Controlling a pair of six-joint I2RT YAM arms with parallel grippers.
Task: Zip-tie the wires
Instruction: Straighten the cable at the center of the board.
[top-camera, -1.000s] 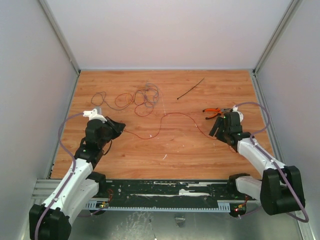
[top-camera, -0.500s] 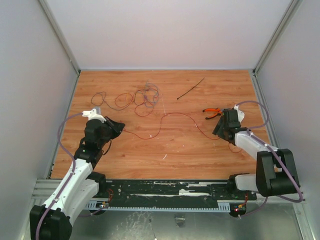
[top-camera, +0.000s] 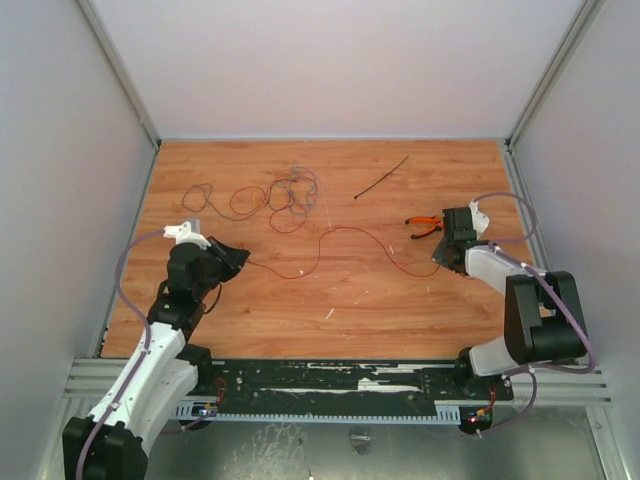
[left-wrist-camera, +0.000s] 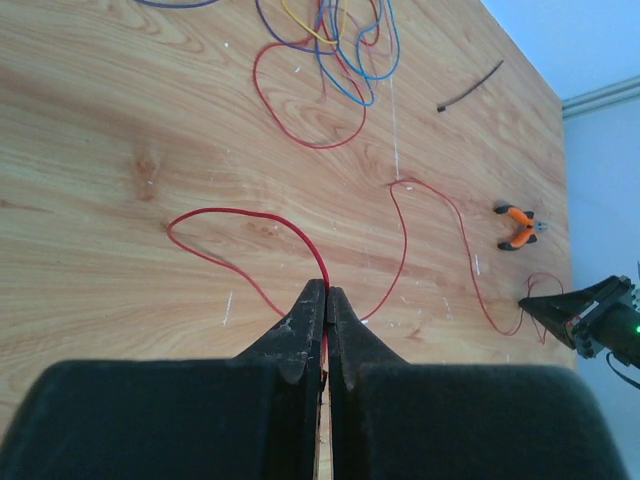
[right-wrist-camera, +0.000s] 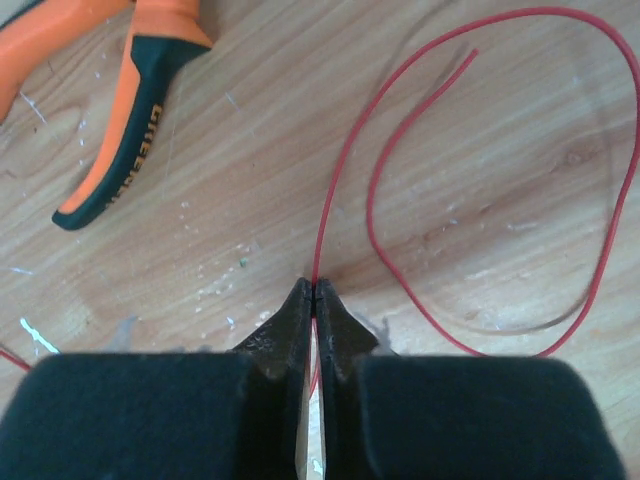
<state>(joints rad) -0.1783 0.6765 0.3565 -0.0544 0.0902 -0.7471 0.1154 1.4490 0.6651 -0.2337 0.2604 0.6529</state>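
Right gripper (right-wrist-camera: 314, 290) shifts toward 12 o'clock, now pinching red wire (left-wrist-camera: 240, 210) beside pliers (right-wrist-camera: 125, 130) | left gripper (left-wrist-camera: 326, 297) clamps its other end | wires (top-camera: 290, 195) tangled at 11 o'clock, zip tie (top-camera: 381, 178) at 1 | strands limp, light: grasp near ends.

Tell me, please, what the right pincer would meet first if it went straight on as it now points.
Likely bare table just ahead; the right pincer, shut on the red wire, would pass right of the orange pliers.
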